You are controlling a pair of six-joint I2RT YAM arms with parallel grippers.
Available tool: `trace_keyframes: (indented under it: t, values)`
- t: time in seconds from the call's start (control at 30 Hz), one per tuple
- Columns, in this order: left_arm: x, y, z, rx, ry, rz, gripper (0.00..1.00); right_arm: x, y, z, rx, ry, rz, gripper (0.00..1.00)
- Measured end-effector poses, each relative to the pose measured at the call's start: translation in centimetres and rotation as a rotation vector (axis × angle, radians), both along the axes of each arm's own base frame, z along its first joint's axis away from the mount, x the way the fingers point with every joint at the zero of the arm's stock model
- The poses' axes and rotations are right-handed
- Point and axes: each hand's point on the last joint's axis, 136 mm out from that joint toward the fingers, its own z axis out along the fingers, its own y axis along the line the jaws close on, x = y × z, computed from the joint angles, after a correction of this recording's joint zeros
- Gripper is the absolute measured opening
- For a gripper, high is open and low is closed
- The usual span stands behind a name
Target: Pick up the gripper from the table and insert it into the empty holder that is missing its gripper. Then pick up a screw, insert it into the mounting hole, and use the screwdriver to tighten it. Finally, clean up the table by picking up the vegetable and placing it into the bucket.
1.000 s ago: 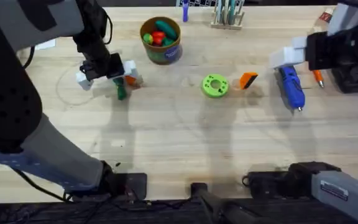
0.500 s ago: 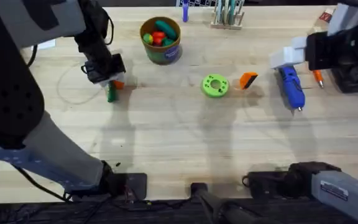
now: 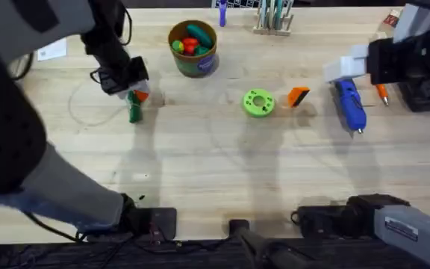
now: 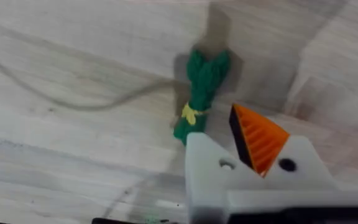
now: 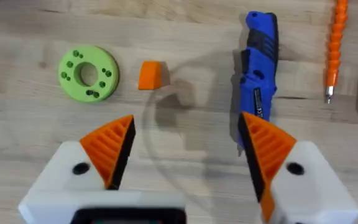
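Over the desk [image 3: 215, 172], seen from overhead, the left hand [image 3: 125, 81] sits left of the bucket [image 3: 193, 48] and slightly nearer the arm bases; half a second ago it was a touch lower and closer to the vegetable [image 3: 134, 110], and a second ago it lay further right with a white mount showing beside it. The vegetable now lies on the wood just below the left hand, in the same spot as half a second ago, having shifted left from where it was a second ago. Right of the bucket and nearer the arm bases, the lime green disc [image 3: 258, 102], the gripper [image 3: 298, 96] and the screwdriver [image 3: 349, 104] have not moved, and the right hand [image 3: 347, 67] hangs unchanged above the screwdriver's upper end. From the left wrist, the vegetable [image 4: 201, 93] lies flat on the desk, a yellow band around its stem, just beyond the hand's white holder [image 4: 213, 171] and the single orange-tipped finger [image 4: 257, 138]; how far this hand is open I cannot tell, and nothing is between its parts. From the right wrist, the right hand [image 5: 188, 146] is spread wide and empty, with the gripper [image 5: 150, 74] between the disc [image 5: 89, 73] and the screwdriver [image 5: 258, 78], and a slim orange tool [image 5: 334, 46] beyond the screwdriver.
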Motion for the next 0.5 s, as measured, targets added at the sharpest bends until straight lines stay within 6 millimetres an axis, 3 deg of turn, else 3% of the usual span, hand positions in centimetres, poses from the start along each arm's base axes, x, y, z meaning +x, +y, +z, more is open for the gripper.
trace_keyframes:
  t: [0.5]
  values:
    - [-1.6,-0.1,14.2,0.026,-0.426,-0.036,0.005,0.0,0.0,0.0,0.000,0.000,0.000,0.991]
